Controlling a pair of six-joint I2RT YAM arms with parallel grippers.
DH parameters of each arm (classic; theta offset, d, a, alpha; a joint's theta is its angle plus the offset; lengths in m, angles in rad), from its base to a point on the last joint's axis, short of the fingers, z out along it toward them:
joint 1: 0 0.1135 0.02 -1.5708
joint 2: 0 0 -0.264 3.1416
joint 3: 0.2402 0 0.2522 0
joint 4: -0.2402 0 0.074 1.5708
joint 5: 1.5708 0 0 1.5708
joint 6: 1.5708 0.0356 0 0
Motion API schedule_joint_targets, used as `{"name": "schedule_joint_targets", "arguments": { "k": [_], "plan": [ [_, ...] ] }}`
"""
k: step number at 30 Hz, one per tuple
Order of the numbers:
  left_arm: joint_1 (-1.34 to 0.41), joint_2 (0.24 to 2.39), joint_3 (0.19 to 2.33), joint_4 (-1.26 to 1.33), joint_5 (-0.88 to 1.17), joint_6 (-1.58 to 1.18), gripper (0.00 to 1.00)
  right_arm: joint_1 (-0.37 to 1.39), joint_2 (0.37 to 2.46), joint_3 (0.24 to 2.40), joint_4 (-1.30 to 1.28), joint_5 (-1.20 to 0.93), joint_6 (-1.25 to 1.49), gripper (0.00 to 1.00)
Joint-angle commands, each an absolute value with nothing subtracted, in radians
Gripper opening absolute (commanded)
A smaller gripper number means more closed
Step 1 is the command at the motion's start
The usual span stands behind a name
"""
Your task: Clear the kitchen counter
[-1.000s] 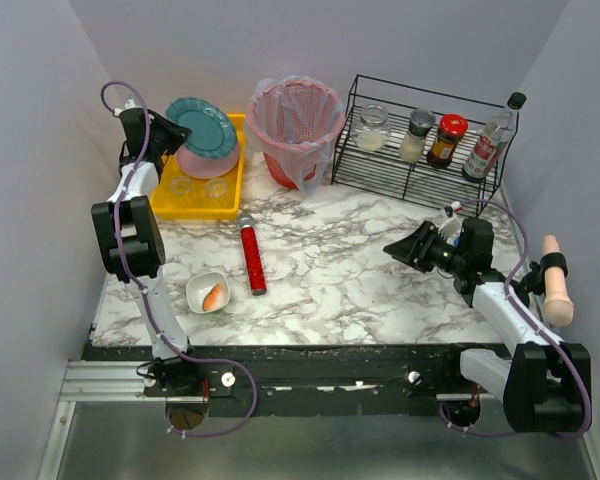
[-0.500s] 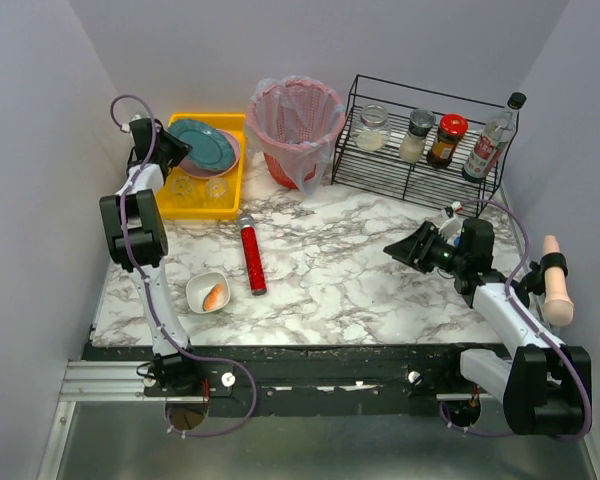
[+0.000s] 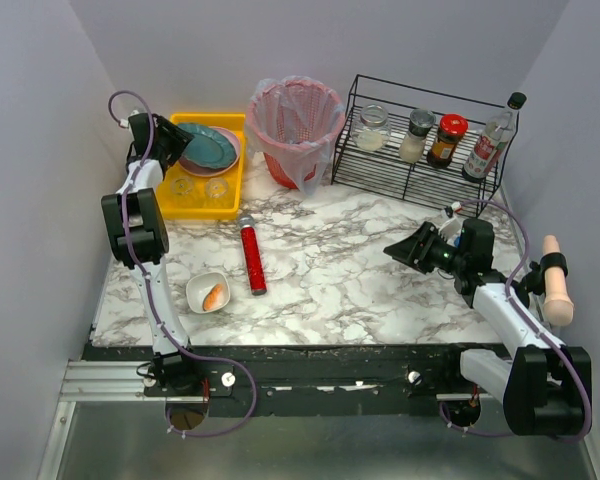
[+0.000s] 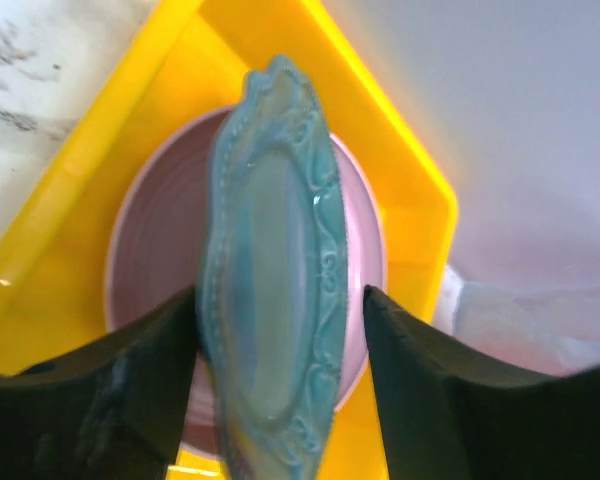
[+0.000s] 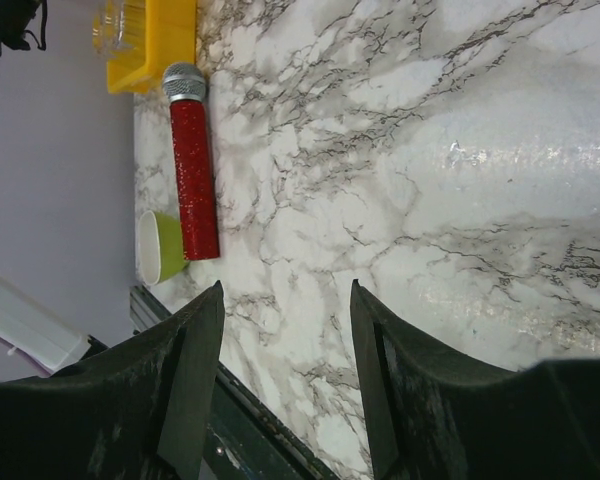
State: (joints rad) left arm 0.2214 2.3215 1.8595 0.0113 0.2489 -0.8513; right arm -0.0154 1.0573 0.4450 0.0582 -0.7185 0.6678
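Top camera looks down over the whole kitchen counter; wrist views sit close, the right sharing its marble.

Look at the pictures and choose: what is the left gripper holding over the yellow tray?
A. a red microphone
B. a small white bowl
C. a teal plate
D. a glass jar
C: the left gripper has its fingers on either side of the teal plate, above the pink plate in the yellow tray.
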Motion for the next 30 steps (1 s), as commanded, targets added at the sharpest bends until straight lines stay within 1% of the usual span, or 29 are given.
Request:
{"name": "schedule_joint_targets", "arguments": {
  "k": [1, 4, 5, 13, 22, 30],
  "plan": [
    [0.227, 2.325, 1.913, 0.049, 0.287, -0.854, 0.76, -0.021, 1.037, 0.436, 0.04, -0.693, 0.652, 0.62],
    [0.225, 2.327, 1.913, 0.04, 0.296, -0.85, 0.87, -0.021, 1.037, 0.434, 0.038, -0.692, 0.655, 0.61],
    [0.225, 2.327, 1.914, 0.034, 0.298, -0.848, 0.89, -0.021, 1.035, 0.434, 0.037, -0.693, 0.653, 0.62],
    [0.225, 2.315, 1.916, -0.043, 0.311, -0.787, 0.96, -0.021, 1.034, 0.431, 0.037, -0.695, 0.657, 0.62],
    [0.225, 2.295, 1.957, -0.219, 0.239, -0.672, 0.99, -0.02, 1.04, 0.431, 0.04, -0.699, 0.657, 0.62],
    [0.221, 2.306, 2.069, -0.37, 0.161, -0.582, 0.99, -0.021, 1.048, 0.43, 0.044, -0.706, 0.657, 0.62]
  ]
}}
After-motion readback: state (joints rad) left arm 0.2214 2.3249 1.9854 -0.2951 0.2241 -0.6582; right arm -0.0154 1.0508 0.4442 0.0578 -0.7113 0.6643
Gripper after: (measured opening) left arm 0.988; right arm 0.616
